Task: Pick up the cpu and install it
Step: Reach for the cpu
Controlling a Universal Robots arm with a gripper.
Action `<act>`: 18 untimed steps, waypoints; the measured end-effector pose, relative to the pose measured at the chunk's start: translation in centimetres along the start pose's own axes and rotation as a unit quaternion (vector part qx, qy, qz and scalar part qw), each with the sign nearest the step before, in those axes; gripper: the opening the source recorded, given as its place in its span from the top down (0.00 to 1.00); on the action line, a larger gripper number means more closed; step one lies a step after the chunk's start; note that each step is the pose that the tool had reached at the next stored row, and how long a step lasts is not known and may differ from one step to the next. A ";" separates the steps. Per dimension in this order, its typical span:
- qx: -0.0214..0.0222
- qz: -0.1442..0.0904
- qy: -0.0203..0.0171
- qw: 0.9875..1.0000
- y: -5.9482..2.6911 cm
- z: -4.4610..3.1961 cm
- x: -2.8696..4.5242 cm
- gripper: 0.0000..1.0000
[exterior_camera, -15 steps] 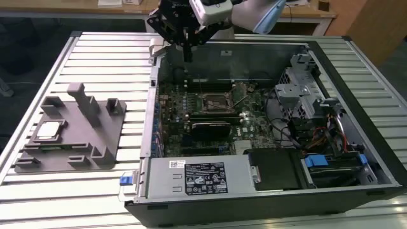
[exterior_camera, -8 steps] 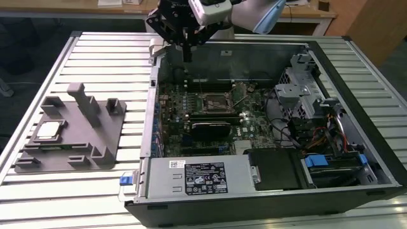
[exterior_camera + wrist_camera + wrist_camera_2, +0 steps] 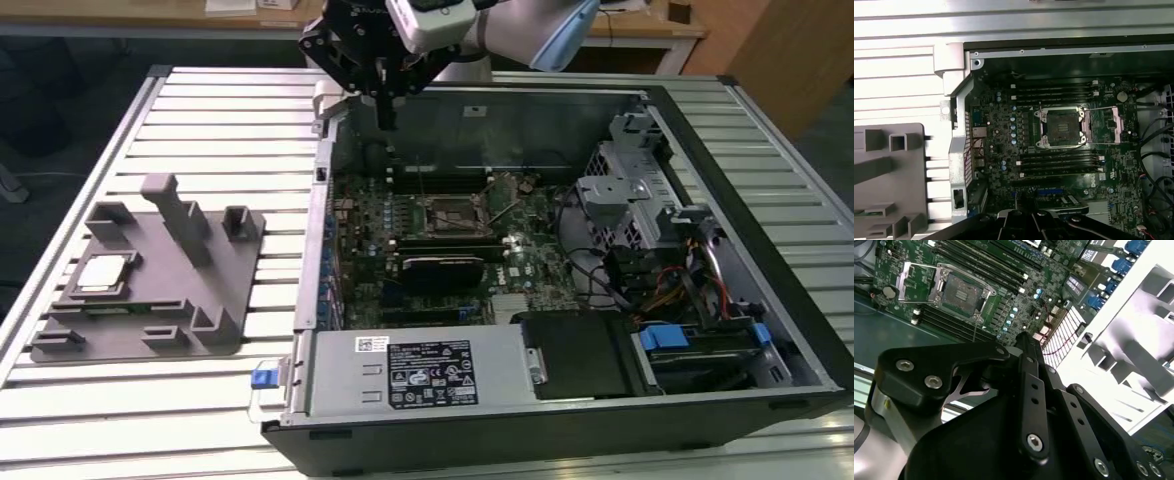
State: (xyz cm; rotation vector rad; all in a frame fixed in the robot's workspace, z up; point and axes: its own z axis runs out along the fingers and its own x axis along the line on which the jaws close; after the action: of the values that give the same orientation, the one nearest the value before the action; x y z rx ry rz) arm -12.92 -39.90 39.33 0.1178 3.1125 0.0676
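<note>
cpu (image 3: pixel 104 272) first: in the exterior view it lies flat, silver top up, in a recess of the grey tray (image 3: pixel 147 320) on the slatted counter (image 3: pixel 200 110), toward the exterior view's left and well apart from the open computer case (image 3: pixel 801 340). the tool (image 3: pixel 387 120) hangs high over the far wall of that case, nowhere near the chip. its fingers are drawn together to a narrow point with nothing between them, as far as i can see. inside the case the socket (image 3: pixel 447 212) sits about midway across the motherboard (image 3: pixel 534 260). in the second wrist view the tool's black linkages crowd the foreground, the fingers meeting edge to edge. beyond them the socket looks bare, its load plate (image 3: pixel 906 282) swung back. in the first wrist view the socket is open and empty with the plate laid over beside it, and part of the tray shows outside the case wall. to my eye the chip will be light, stiff and thin, its polished lid slippery and its underside delicate. the place to take it is by two opposite edges, kept level, not pinched across the faces.
</note>
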 end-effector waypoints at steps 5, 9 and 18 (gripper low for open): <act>0.000 0.000 0.000 1.000 -0.04 -0.01 0.58 0.89; 0.000 0.000 0.000 1.000 -0.08 -0.03 1.01 0.89; 0.000 0.000 0.000 1.000 -0.15 -0.05 1.99 0.89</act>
State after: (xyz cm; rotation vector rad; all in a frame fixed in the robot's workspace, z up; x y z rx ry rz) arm -14.91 -39.89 39.33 0.1181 3.1125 0.0677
